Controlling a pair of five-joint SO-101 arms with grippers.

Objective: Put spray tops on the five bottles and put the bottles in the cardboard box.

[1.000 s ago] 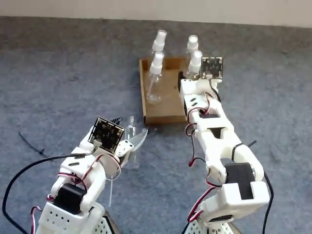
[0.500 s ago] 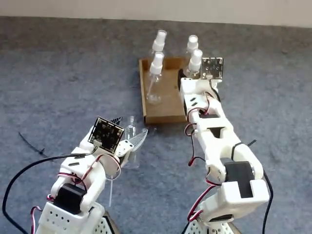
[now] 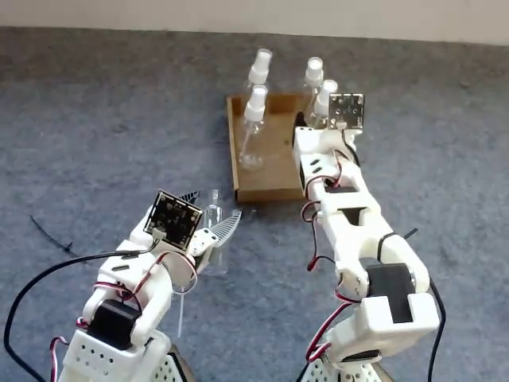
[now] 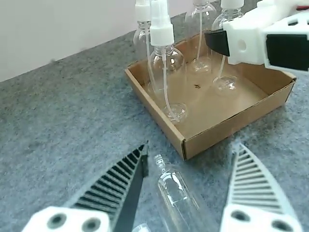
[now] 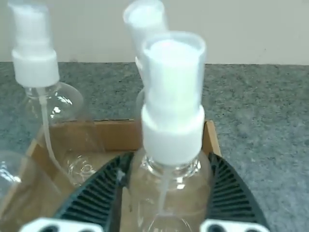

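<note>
A cardboard box [image 3: 270, 187] lies on the grey carpet. A bottle with a white spray top [image 3: 252, 131] stands in it, and two more capped bottles [image 3: 259, 68] [image 3: 313, 72] are at its far end. My right gripper [image 3: 320, 119] [image 5: 169, 166] is opening around a fourth capped bottle [image 3: 324, 97] [image 5: 170, 145], upright in the box's far right part. A clear topless bottle [image 3: 213, 208] [image 4: 175, 195] lies on the carpet just in front of the box [image 4: 231, 121]. My left gripper [image 3: 211, 212] [image 4: 190, 150] is open, one finger on each side of this bottle.
A black cable tie [image 3: 49, 232] lies on the carpet at the left. A thin white tube [image 3: 181, 312] lies beside the left arm's base. A pale wall edge [image 3: 254, 16] runs behind the box. Open carpet extends to the left and right of the box.
My right gripper has started to open around its capped bottle. The left arm and the lying bottle have not moved.
</note>
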